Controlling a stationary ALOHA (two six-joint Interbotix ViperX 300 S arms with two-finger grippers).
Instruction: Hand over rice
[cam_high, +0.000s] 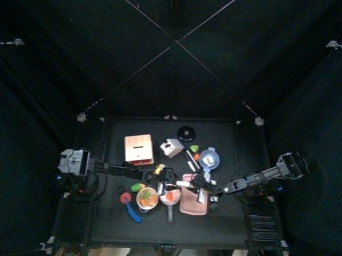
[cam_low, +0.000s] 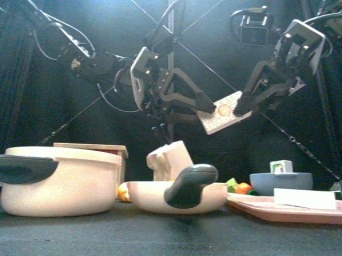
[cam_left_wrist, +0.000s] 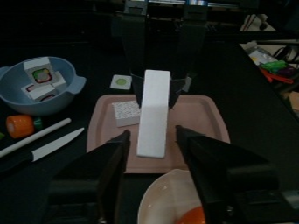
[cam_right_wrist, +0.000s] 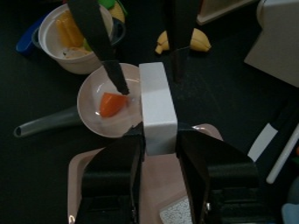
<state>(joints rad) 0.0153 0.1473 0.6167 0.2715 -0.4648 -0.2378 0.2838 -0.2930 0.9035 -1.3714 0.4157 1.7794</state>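
**Rice pack mid-air between both pincers, handover pending**

The rice pack (cam_right_wrist: 156, 101) (white, slab-shaped) is off the table, held up over the pink tray (cam_left_wrist: 208, 118) near the table's front edge, right of centre. The right pincer (cam_right_wrist: 158, 149) is clamped on one end of it. The left pincer (cam_left_wrist: 149, 144) stands spread wide, a jaw on each side of the pack's other end, not touching as far as the left wrist view shows.

The pack's long axis runs straight from one pincer to the other, tilted in the front view, high end at the right arm. The left pincer likely only needs to close.

Open room above; below sit the tray, a frying pan with an orange piece, and a blue bowl (cam_left_wrist: 24, 83) (keep height). The front view shows a pot (cam_low: 60, 180) at the front left, well clear.
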